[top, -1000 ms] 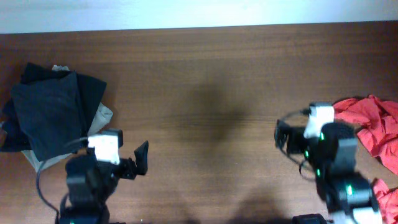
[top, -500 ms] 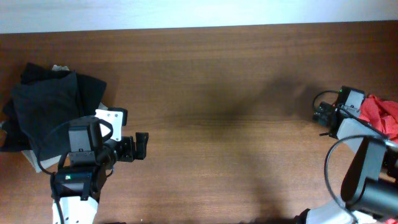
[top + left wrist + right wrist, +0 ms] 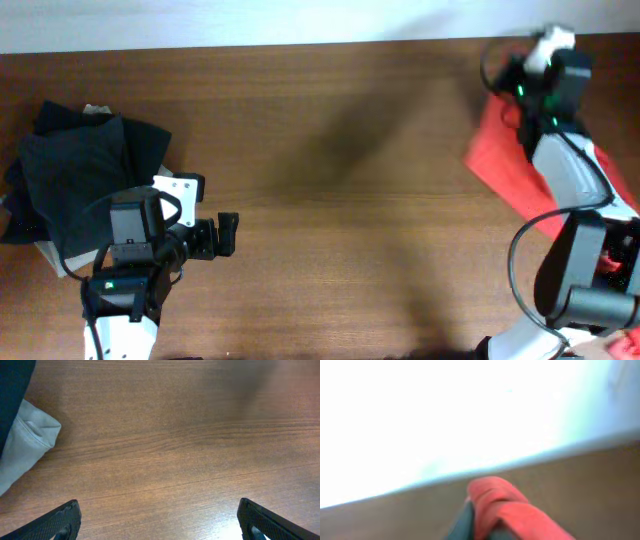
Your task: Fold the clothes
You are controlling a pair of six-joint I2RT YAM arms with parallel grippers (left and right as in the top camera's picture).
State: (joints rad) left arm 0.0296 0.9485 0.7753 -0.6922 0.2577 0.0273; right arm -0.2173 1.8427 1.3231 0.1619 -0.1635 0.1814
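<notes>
The clothes, a red-orange shirt (image 3: pixel 515 165), hang and drape from the far right corner down toward the right edge of the table. My right gripper (image 3: pixel 503 88) is up near the table's far edge, shut on a bunched fold of the shirt (image 3: pixel 505 505). In the blurred right wrist view the red fabric fills the space at my right gripper (image 3: pixel 490 527). My left gripper (image 3: pixel 228 235) hovers well above bare wood at the front left, open and holding nothing. In the left wrist view the left gripper (image 3: pixel 160 525) has its fingertips (image 3: pixel 62 520) at the bottom corners.
A pile of dark folded garments (image 3: pixel 85 170) lies at the left on a beige one (image 3: pixel 167 188), whose corner (image 3: pixel 25 445) shows in the left wrist view. More red fabric (image 3: pixel 612 262) lies by the right arm's base. The wooden table (image 3: pixel 330 150) ends at a white strip beyond.
The right gripper shut on the red shirt and swung up from the right edge toward the far right corner, pulling the fabric out. The left arm shifted slightly, then held still.
</notes>
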